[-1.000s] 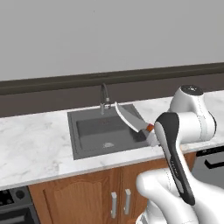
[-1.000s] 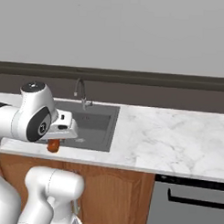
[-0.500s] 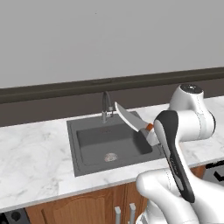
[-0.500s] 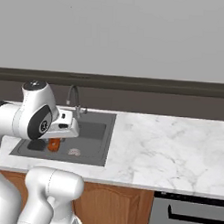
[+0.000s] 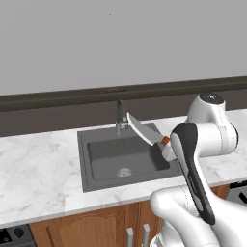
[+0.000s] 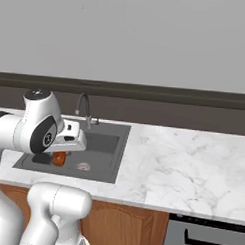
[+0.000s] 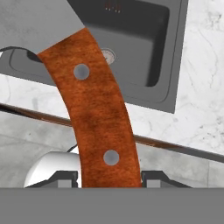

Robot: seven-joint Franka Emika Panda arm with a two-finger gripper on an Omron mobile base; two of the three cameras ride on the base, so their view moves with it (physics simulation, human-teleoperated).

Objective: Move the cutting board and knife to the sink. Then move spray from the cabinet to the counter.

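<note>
My gripper [image 5: 167, 145] is shut on the knife [image 5: 143, 130], holding it by its curved reddish-brown handle [image 7: 97, 114]. The silver blade points up and left over the right side of the sink [image 5: 85, 161]. In the right base view the handle [image 6: 58, 159] hangs under the gripper [image 6: 59, 154] above the dark basin [image 6: 119, 150]. The hand view looks along the knife down at the sink [image 7: 144, 41] with its round drain and at the white marble counter [image 7: 202, 89]. The basin holds nothing besides the drain. The cutting board and the spray are out of view.
A dark curved faucet [image 5: 119, 116] stands at the sink's back edge, close to the blade tip. Marble counter [image 6: 185, 166] stretches right of the sink, with a dark backsplash behind. Wooden cabinet doors lie below, with a dark appliance front [image 6: 210, 238] at lower right.
Both base views have shifted, so the base has moved and the sink now sits more centrally before the arm. The knife stays in the gripper, over the basin.
</note>
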